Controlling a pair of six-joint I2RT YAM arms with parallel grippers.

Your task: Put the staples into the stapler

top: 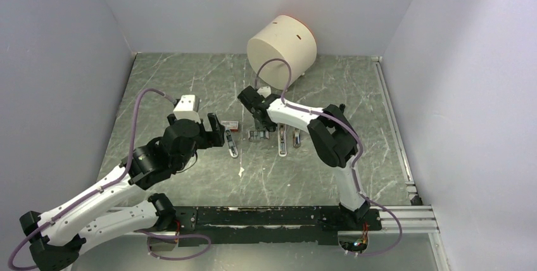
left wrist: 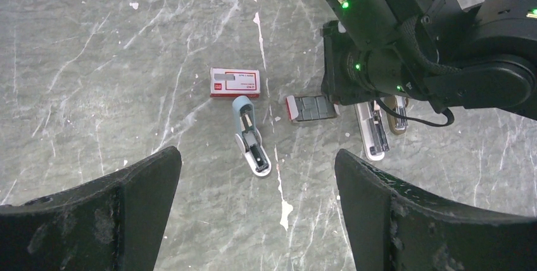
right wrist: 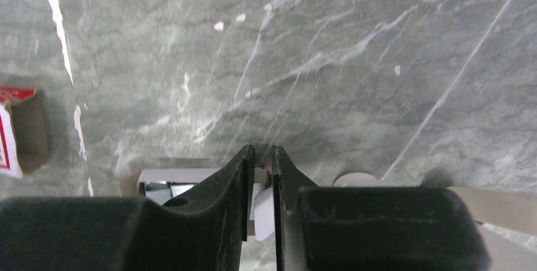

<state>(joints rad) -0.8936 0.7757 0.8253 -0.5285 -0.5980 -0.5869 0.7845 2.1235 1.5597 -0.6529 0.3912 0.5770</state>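
Note:
A small open tray of dark-grey staples (left wrist: 311, 107) lies mid-table, right of a blue-and-white stapler (left wrist: 251, 139) that lies opened flat. My right gripper (top: 258, 125) points down onto the tray's right end. In the right wrist view its jaws (right wrist: 262, 151) are shut to a thin slit. A white cardboard piece shows in that slit, with staples (right wrist: 158, 190) to the left. Whether a strip is pinched I cannot tell. My left gripper (left wrist: 258, 157) hangs open above the table, near the stapler (top: 231, 144), holding nothing.
A red-and-white box (left wrist: 234, 83) lies just beyond the blue stapler. Beside the right arm lie a white stapler (left wrist: 372, 133) and a brownish one (left wrist: 398, 118). A cream cylinder (top: 282, 49) stands at the back. Walls close in the left, right and back.

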